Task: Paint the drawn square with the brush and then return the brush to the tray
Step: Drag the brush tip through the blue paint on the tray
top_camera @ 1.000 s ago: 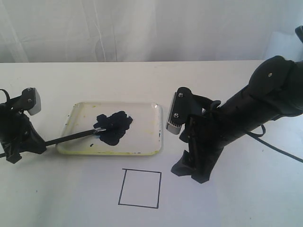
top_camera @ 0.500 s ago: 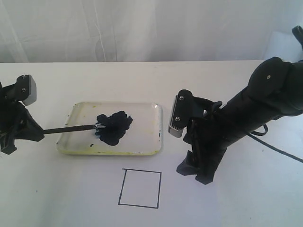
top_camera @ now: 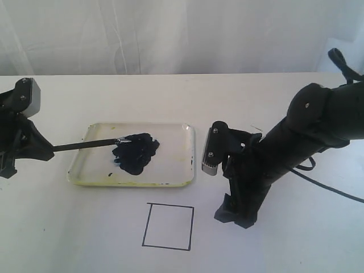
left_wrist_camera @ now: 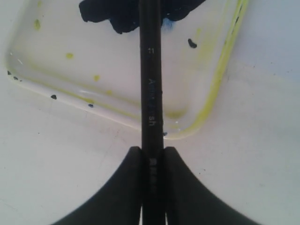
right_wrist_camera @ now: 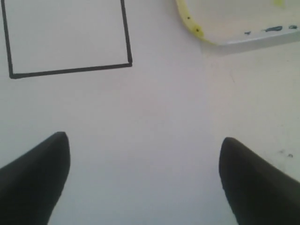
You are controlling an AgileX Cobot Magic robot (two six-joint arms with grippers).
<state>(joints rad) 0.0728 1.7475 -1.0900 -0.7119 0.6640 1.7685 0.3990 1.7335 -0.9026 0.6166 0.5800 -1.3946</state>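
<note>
Left end effector (left_wrist_camera: 152,157) pinches the brush (left_wrist_camera: 151,70) by its handle, tip at edge of black blot (top_camera: 135,152) inside the tray (top_camera: 173,165), prob. loading paint. Right end effector (right_wrist_camera: 144,139) hangs wide, empty, nr the drawn square (top_camera: 168,226), unpainted on desk (top_camera: 284,244).

Exterior view overlooking table (top_camera: 85,233) from above, left wrist close above tray (left_wrist_camera: 70,89), right wrist above drawn square (right_wrist_camera: 65,35), tray corner shared

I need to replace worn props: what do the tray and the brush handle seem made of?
The tray looks like glossy translucent plastic: the white table shows through its yellowish floor. The brush handle looks like black-painted wood or plastic, unclear which; smooth, with printed lettering.
</note>
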